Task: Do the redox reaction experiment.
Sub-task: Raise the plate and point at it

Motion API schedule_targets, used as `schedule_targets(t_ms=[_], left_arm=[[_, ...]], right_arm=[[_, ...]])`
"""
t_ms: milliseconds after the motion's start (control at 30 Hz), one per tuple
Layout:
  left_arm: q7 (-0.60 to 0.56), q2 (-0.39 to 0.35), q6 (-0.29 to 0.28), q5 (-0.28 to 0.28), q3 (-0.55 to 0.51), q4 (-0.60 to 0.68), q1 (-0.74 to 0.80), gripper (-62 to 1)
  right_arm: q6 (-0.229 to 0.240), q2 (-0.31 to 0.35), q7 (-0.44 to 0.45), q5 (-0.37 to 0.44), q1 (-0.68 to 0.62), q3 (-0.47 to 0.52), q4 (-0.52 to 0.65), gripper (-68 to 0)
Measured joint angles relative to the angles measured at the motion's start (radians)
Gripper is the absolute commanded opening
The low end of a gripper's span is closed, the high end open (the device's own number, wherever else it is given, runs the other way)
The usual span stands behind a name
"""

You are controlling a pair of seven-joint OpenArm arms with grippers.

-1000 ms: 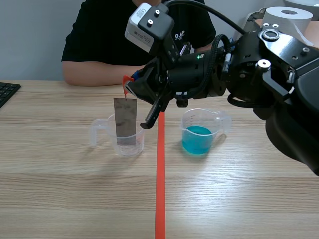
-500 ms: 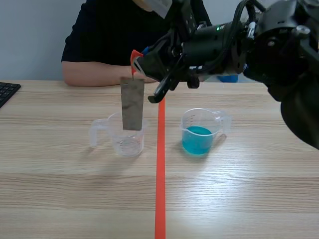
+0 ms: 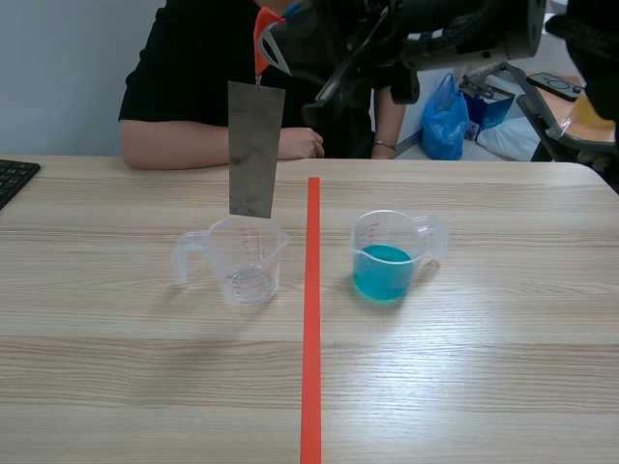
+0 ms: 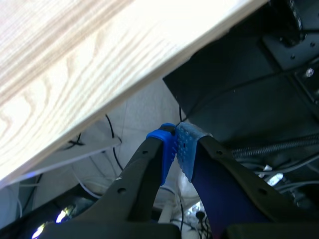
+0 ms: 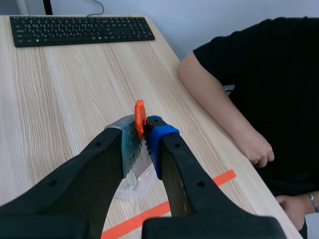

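A grey metal plate (image 3: 256,150) hangs upright from an orange clip (image 3: 262,39), its lower edge just above the empty clear beaker (image 3: 247,259). My right gripper (image 3: 276,43), high over the table, is shut on that clip. In the right wrist view the clip (image 5: 139,118) sits pinched between the fingertips of the right gripper (image 5: 142,130), with the clear beaker (image 5: 133,183) below. A second beaker (image 3: 385,256) holding blue liquid stands right of the tape line. My left gripper (image 4: 174,144) hangs below the table edge, shut on nothing, and is out of the scene view.
A person (image 3: 222,87) sits across the table with forearms resting on its far edge. A black keyboard (image 3: 12,179) lies at the far left. An orange-red tape line (image 3: 309,319) splits the table. A blue bag (image 3: 445,121) lies beyond the far edge.
My right gripper has risen with the clip, lifting the metal plate out of the empty beaker until it hangs above the rim. Both beakers stayed put.
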Motion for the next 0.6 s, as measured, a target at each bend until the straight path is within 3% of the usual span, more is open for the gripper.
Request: schedule_targets(t_ms=[133, 500, 600], left_arm=[[-0.003, 0.0, 0.0, 0.0, 0.0, 0.0, 0.0, -57.3], [-0.022, 0.0, 0.005, 0.0, 0.0, 0.0, 0.005, -57.3], [-0.08, -0.003, 0.015, -0.003, 0.0, 0.002, 0.03, -57.3]], right_arm=[[0.0, 0.052, 0.001, 0.089, 0.0, 0.022, 0.021, -66.7], [0.014, 0.254, 0.006, 0.191, -0.035, 0.181, 0.021, -66.7], [0.024, 0.292, 0.013, 0.206, -0.057, 0.21, 0.021, -66.9]])
